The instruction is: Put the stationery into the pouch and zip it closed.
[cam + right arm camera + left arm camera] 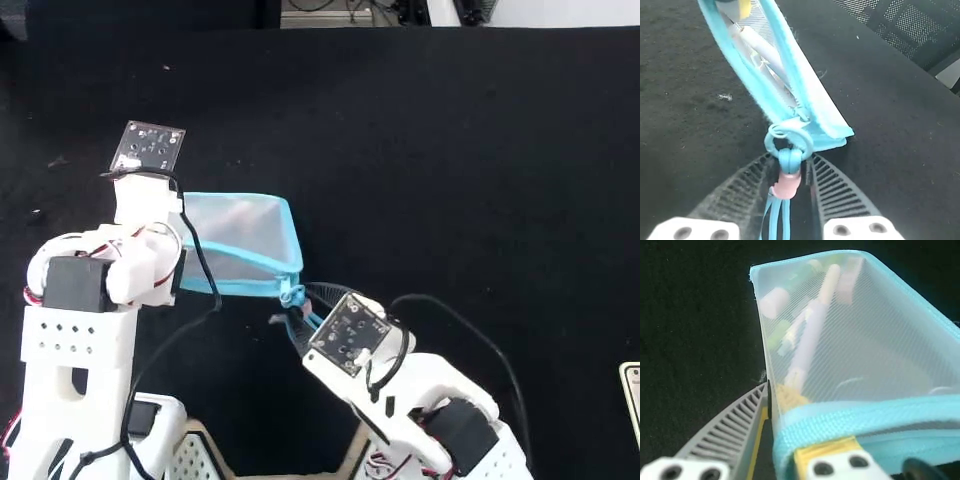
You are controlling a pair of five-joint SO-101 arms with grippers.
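Up closest in the left wrist view, got the left gripper point(777, 435) clamped on one end of the pouch point(870, 350), with the yellow pad on the blue zip band and the grey finger on the other side. Can see the stationery through the mesh, already inside: a long white pen point(812, 335), a pale eraser point(774, 302) and something green beside them. Over to the right wrist view: got the right gripper point(788, 167) pinched shut on the pull cord point(777, 220) right at the pink bead point(786, 185), with the ring point(788, 139) and zipper slider point(800, 116) just past the fingertips. Looks parked at the very end of the pouch, that slider, with the blue bands spreading apart beyond it, so guessing mouth open. From the high view, seeing the pouch in the air above the black table point(450, 150), pinned at one near corner by the left gripper and held by the cord at the opposite near corner. Filling looks done, so calling this the zip-up step. Next move probably means keeping that end pinned and letting go of the cord to re-grip at the slider, ready to drag it along the zip line toward the left gripper, level with the teeth. Otherwise could snag.
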